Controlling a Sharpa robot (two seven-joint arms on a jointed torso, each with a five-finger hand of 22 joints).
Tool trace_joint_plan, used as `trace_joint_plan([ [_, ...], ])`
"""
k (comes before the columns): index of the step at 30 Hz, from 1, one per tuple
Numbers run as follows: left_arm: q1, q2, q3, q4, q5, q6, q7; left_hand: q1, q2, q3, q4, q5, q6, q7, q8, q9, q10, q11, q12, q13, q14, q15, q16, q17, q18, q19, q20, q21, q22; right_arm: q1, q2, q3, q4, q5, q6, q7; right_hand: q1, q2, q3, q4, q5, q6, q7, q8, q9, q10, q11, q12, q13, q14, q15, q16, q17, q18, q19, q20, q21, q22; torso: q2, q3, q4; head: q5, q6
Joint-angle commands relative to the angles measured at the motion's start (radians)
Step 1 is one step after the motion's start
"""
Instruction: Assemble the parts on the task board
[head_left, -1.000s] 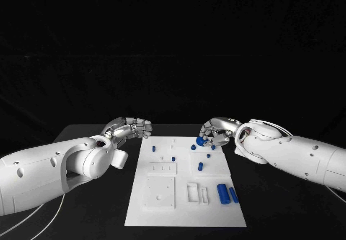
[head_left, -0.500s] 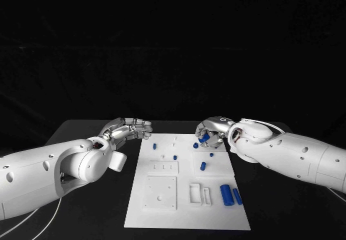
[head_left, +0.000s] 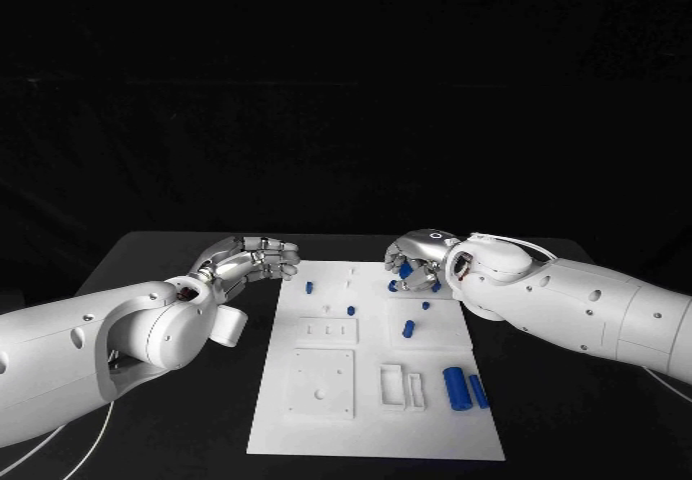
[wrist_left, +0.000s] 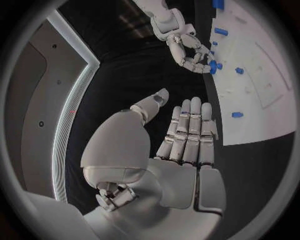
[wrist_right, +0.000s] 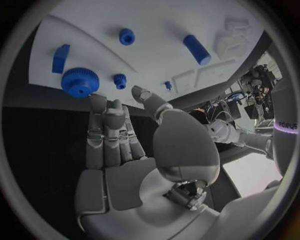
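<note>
Task board is lying mid-table, blue parts scattered on it. Right hand is hovering over its far edge, fingers curled toward the thumb, beside a round blue part. Left hand is empty, fingers curled.

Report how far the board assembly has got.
Early stage. Done: nothing plainly assembled; small blue parts dot the board, whether seated I cannot tell. In hand: the right hand is at the far edge by a round blue part, apparently touching it. Left: two blue cylinders lie loose; the left hand holds nothing.
</note>
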Motion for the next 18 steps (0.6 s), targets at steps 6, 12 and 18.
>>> trace_joint_plan([
  [6,0.003,0.001,0.001,0.005,0.003,0.011,0.013,-0.012,-0.002,0.001,-0.008,0.007,0.005,0.001,-0.005,-0.001,0.004,0.006,-0.007,-0.002,0.003,0.003,-0.004,-0.001,-0.008,0.002,0.001,0.0,0.015,0.0,0.001,0.0,0.001,-0.027,0.037,-0.012,-0.006,-0.006,0.018,-0.001,-0.019,0.011,0.002,-0.005,0.004,0.003,-0.005,0.001,0.001,-0.004,-0.002,0.015,-0.008,0.046,0.006,0.005,0.008,0.017,0.014,0.0,0.0048,-0.001,-0.001],
  [12,0.003,0.002,0.001,-0.003,0.003,0.012,0.012,-0.012,-0.002,0.002,-0.008,0.007,0.005,0.001,-0.006,-0.001,0.004,0.006,-0.007,-0.002,0.003,0.003,-0.004,-0.001,-0.008,0.001,0.001,0.0,0.015,0.0,0.009,0.0,-0.013,-0.041,0.048,-0.017,-0.009,-0.005,0.027,-0.001,-0.03,0.017,0.0,-0.003,0.006,0.012,-0.008,0.003,0.002,-0.006,-0.005,0.02,-0.014,0.046,0.007,0.005,0.009,0.017,0.02,-0.0002,0.001,0.0,0.003],
  [18,0.003,0.002,0.001,-0.003,0.003,0.015,0.01,-0.013,-0.002,0.002,-0.009,0.007,0.005,0.001,-0.006,-0.001,0.004,0.006,-0.008,-0.002,0.003,0.003,-0.004,-0.001,-0.008,0.001,0.001,0.0,0.015,0.0,0.011,0.0,-0.022,-0.055,0.046,-0.022,-0.011,-0.006,0.04,-0.001,-0.043,0.02,-0.001,-0.005,0.007,0.014,-0.009,0.001,0.001,-0.007,-0.006,0.026,-0.02,0.046,0.008,0.005,0.009,0.016,0.027,-0.0001,-0.0003,0.002,0.004],
])
